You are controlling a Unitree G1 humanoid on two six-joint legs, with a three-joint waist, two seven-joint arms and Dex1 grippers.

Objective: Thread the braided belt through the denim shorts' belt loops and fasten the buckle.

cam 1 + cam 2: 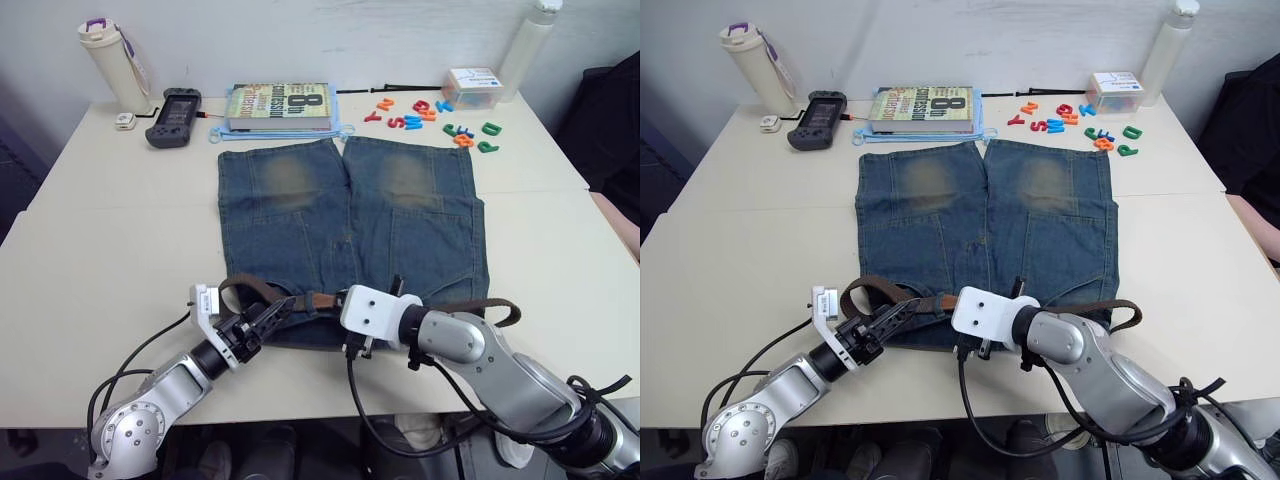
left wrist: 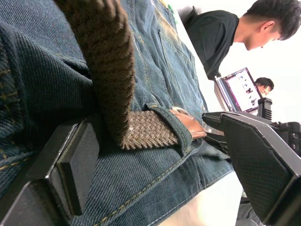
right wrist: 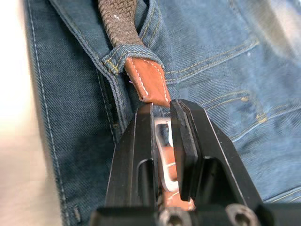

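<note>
Room: pale wall behind a cream table [image 1: 90, 250]; you have a person at a laptop in the left wrist view's upper right.
Right gripper [image 3: 162, 125]: fingers nearly together, just short of the braided belt's tan leather tip, just past one of the belt loops [image 3: 129, 59].
Left gripper [image 1: 268, 317]: fingers spread wide, straddling the belt beside a loop, clamping nothing.
Key relation: belt's long axis runs along the waistband, left to right at lower centre; the tip lies just ahead of the right gripper's fingertips, so you would likely pull rightward.
Denim shorts [image 1: 345, 235]: flat, frame centre, waistband at the near edge.
Buckle: behind the right gripper's fingers in the right wrist view.
Far edge: book [image 1: 280, 107], bottle [image 1: 112, 62], coloured letters [image 1: 440, 118].
</note>
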